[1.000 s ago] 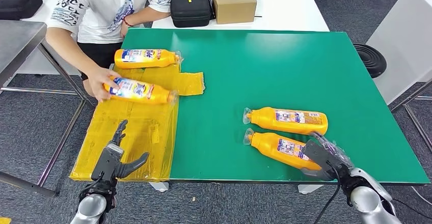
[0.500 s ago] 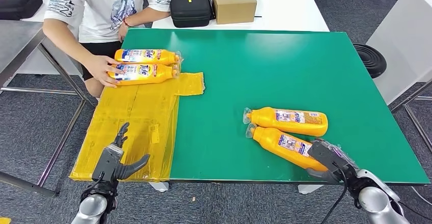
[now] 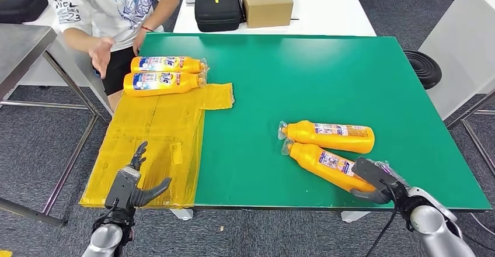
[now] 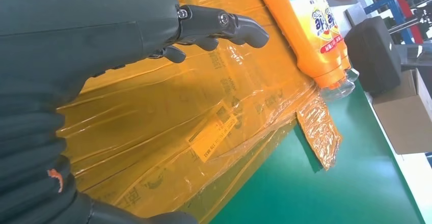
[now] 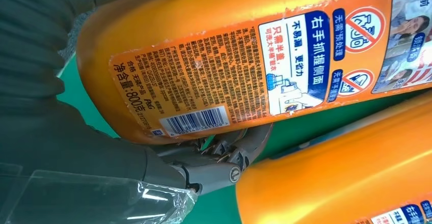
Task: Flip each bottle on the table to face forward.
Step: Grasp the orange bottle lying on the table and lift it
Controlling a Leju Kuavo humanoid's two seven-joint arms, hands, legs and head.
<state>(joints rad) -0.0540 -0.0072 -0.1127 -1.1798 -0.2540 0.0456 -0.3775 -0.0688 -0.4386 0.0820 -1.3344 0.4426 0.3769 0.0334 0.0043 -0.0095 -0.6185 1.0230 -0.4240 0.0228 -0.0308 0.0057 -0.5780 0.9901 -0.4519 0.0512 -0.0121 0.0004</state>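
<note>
Two orange bottles lie side by side on the right of the green table (image 3: 292, 70), back labels up. My right hand (image 3: 376, 182) grips the base of the nearer bottle (image 3: 324, 162), close to the front edge; the farther bottle (image 3: 330, 136) lies free. The right wrist view shows the held bottle's barcode label (image 5: 229, 71), my fingers (image 5: 224, 155) curled under it and the second bottle (image 5: 346, 178) beside it. Two more bottles (image 3: 166, 64) (image 3: 162, 83) lie at the far left, front labels up. My left hand (image 3: 131, 184) hovers open over the yellow sheet (image 4: 168, 127).
A yellow plastic sheet (image 3: 152, 134) covers the table's left side. A person sits at the far left corner, one hand (image 3: 102, 55) raised off the bottles. A black case (image 3: 218, 7) and a cardboard box (image 3: 267, 2) stand on the white table behind.
The person laid the second left bottle beside the first, then let go and drew the hand back. My right hand has shifted slightly right with the nearer bottle's base.
</note>
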